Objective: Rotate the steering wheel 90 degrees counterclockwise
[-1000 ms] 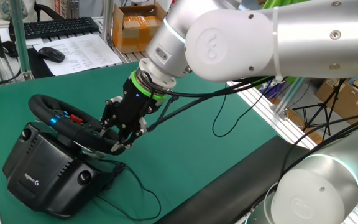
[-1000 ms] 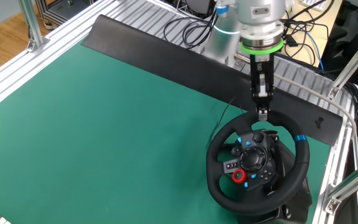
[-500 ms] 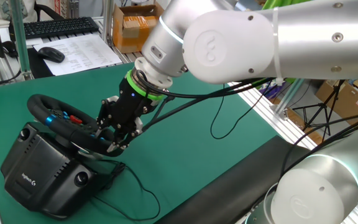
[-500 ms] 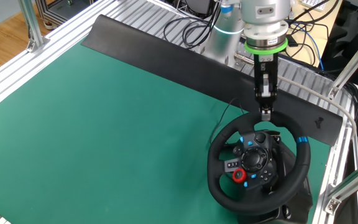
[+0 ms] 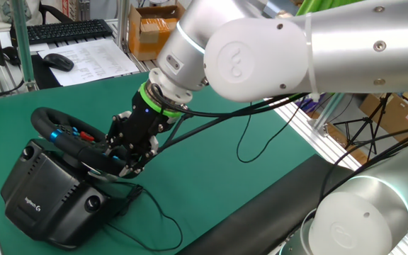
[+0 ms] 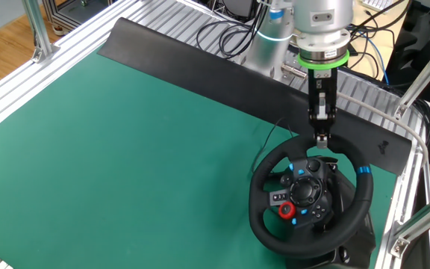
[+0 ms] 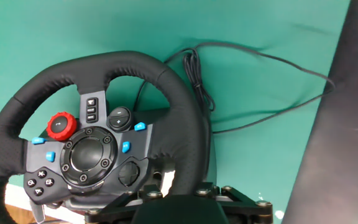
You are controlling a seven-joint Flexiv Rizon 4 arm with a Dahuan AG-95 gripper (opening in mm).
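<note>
The black steering wheel [image 5: 45, 117] with blue and red buttons sits tilted on its boxy black Logitech base [image 5: 41, 191] at the table's left. In the other fixed view the wheel [image 6: 275, 232] lies at the near right; a blue stripe marks its right rim. My gripper [image 5: 128, 160] is shut on the wheel's rim at the far side of the wheel [image 6: 321, 140]. In the hand view the rim runs down between my gripper's [image 7: 176, 186] jaws, with the button hub [image 7: 89, 155] to the left.
A black cable [image 7: 260, 56] trails over the green mat behind the wheel. A long black bar [image 6: 200, 63] crosses the table's far side. A keyboard [image 5: 62, 30], a mouse [image 5: 59, 61] and a cardboard box [image 5: 154, 28] lie beyond the table.
My gripper has shifted a little sideways along with the rim it holds. The blue stripe on the rim has moved slightly round. The base has slid a little.
</note>
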